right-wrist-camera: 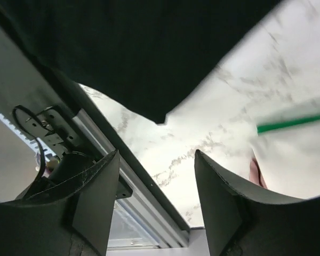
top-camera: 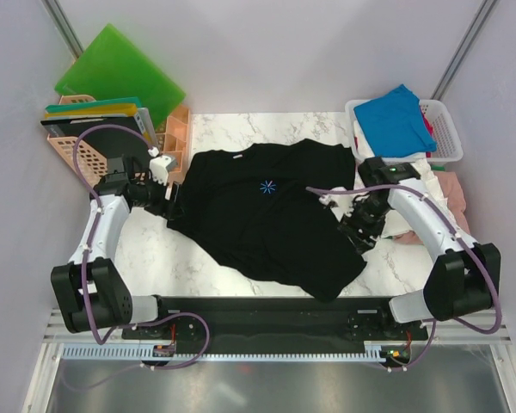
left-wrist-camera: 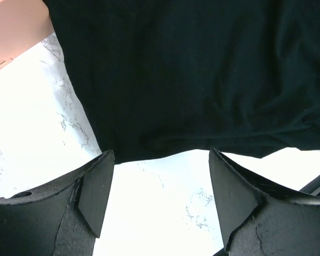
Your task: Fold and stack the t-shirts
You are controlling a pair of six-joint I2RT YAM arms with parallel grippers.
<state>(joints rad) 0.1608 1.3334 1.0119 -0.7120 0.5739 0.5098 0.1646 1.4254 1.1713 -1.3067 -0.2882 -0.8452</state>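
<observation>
A large black t-shirt (top-camera: 267, 215) with a small blue print and a white neck label lies spread, slightly rumpled, across the marble table (top-camera: 155, 258). My left gripper (top-camera: 174, 205) is at the shirt's left edge. In the left wrist view it (left-wrist-camera: 161, 154) stands open, with the black cloth (left-wrist-camera: 192, 74) just beyond the fingertips and only bare table between them. My right gripper (top-camera: 354, 225) is at the shirt's right side. It (right-wrist-camera: 157, 154) is open and empty, with a corner of the black shirt (right-wrist-camera: 149, 64) ahead of it. A bright blue t-shirt (top-camera: 396, 119) lies in the white basket (top-camera: 445, 129).
Pink cloth (top-camera: 451, 191) and white cloth (top-camera: 408, 234) are heaped at the right edge beside my right arm. Green plastic boards (top-camera: 120, 73) lean at the back left above a peach rack (top-camera: 77, 151) and a small peach box (top-camera: 177, 133). The metal frame rail (right-wrist-camera: 122, 160) runs along the table's front edge.
</observation>
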